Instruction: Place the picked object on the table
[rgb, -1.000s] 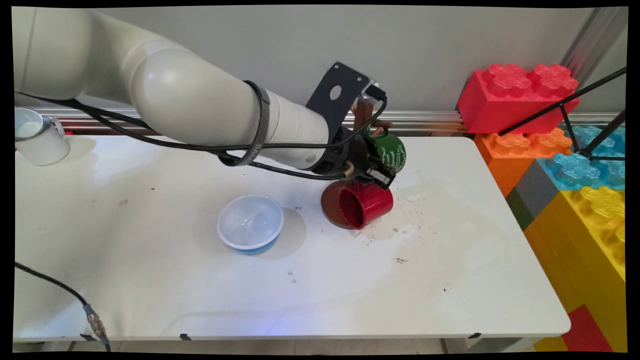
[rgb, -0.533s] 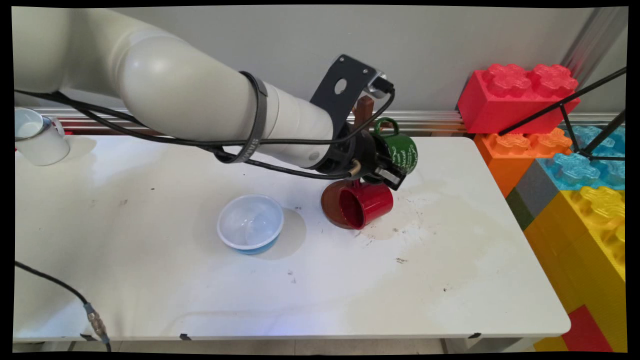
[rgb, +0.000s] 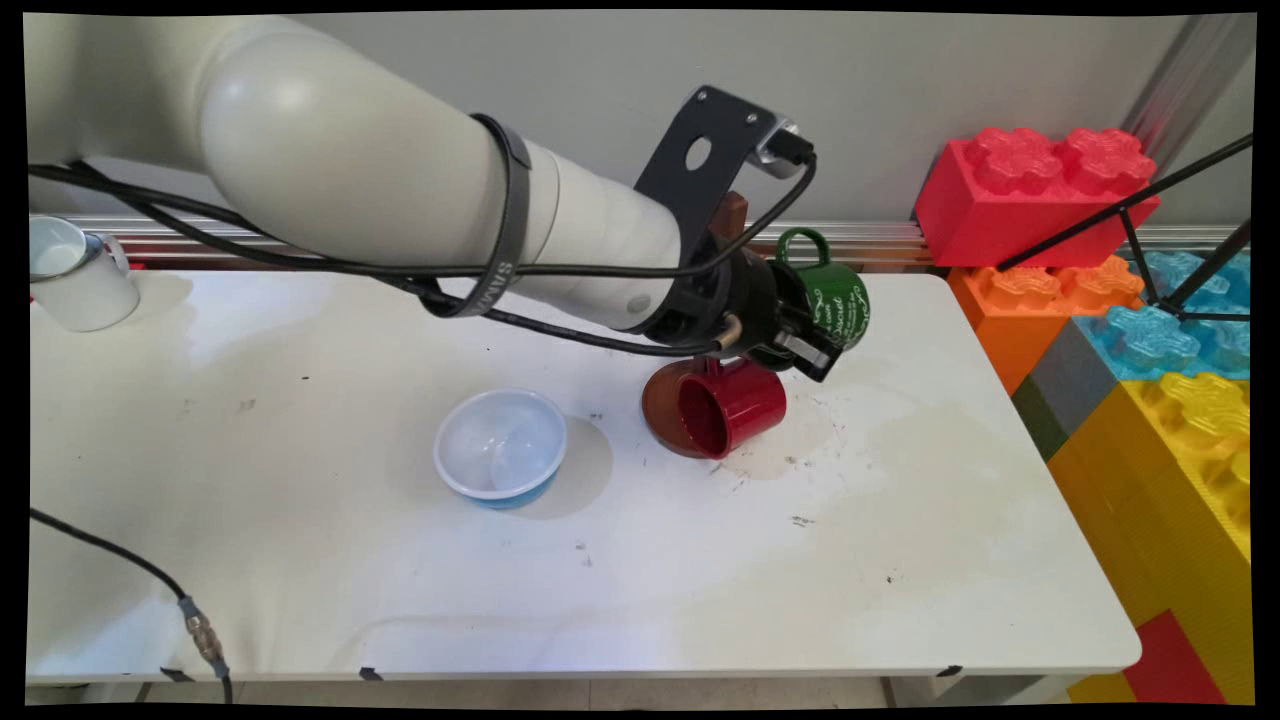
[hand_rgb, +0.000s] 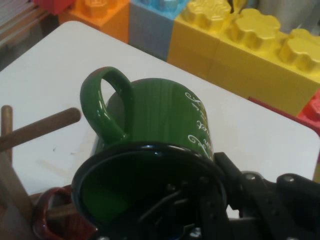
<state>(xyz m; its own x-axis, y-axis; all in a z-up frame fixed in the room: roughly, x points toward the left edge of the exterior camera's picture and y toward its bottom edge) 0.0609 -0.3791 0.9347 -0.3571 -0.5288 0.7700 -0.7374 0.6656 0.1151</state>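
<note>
Nearest me on the white surface (rgb: 300, 560) sits a pale bowl with a blue base (rgb: 500, 447), and just right of it a red mug (rgb: 733, 408) hangs on its side from a brown wooden mug tree (rgb: 668, 410). Above that, the pincer (rgb: 812, 340) is clamped on the rim of a green mug (rgb: 838, 300), lifted clear of the pegs; its white cursive lettering is unreadable. Farther back stand giant toy bricks (rgb: 1030, 190) and a white mug (rgb: 75, 272).
</note>
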